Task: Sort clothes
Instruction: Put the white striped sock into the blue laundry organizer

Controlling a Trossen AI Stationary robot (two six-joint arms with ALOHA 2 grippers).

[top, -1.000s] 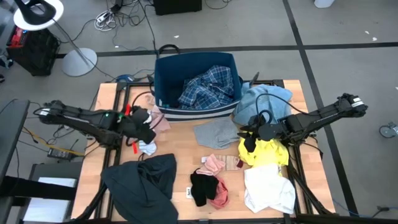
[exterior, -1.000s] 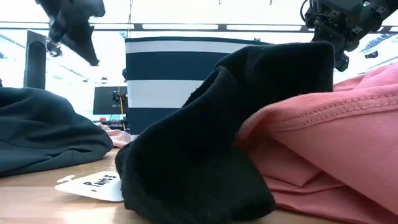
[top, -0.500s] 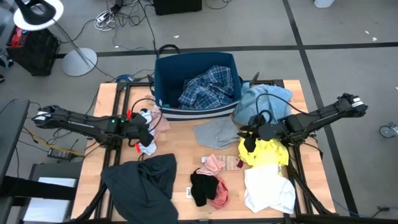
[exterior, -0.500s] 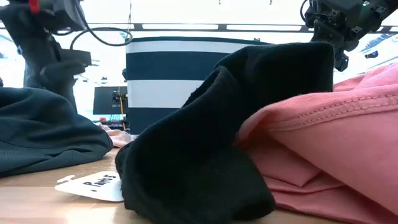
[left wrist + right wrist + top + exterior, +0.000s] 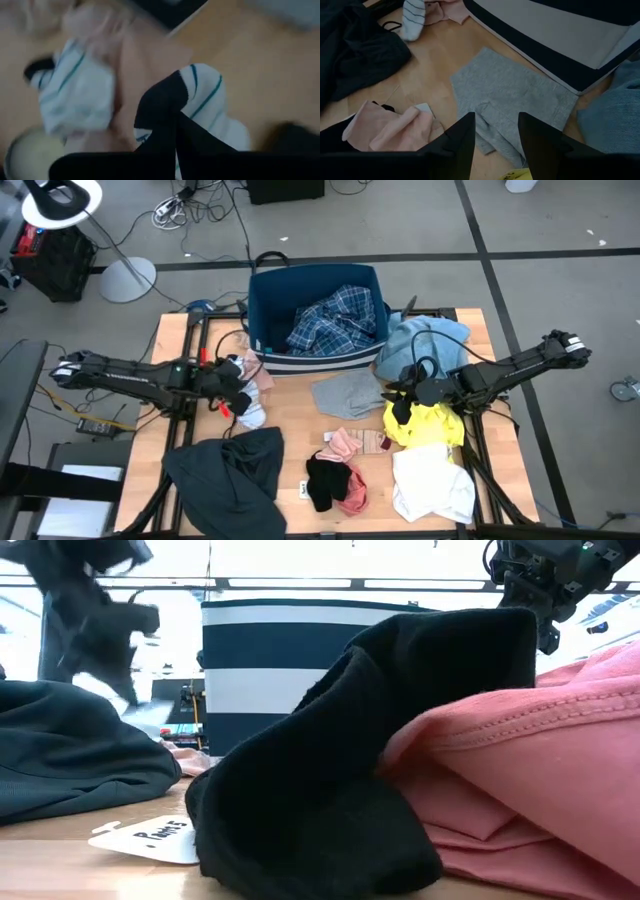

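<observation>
My left gripper is near the table's left middle, in front of the navy striped bin, shut on a white teal-striped sock with a black end. Below it lie another such sock and a pale pink piece. My right gripper hovers open and empty between a grey garment and a yellow one. A blue plaid shirt lies in the bin. A light blue garment leans on the bin's right end. My left gripper holds the striped sock between its fingers. The sock's free part sticks out past the fingertips. The picture is blurred and the fingers hide the place of contact, so the part held cannot be told.
A large dark garment lies at the near left. Pink pieces, a black and pink heap and a paper tag lie near the middle. A white garment lies at the near right.
My left gripper has dropped from high above the table to lower down and has just shut. It is blurred with motion now. The striped socks show more than before. My right arm has kept still.
</observation>
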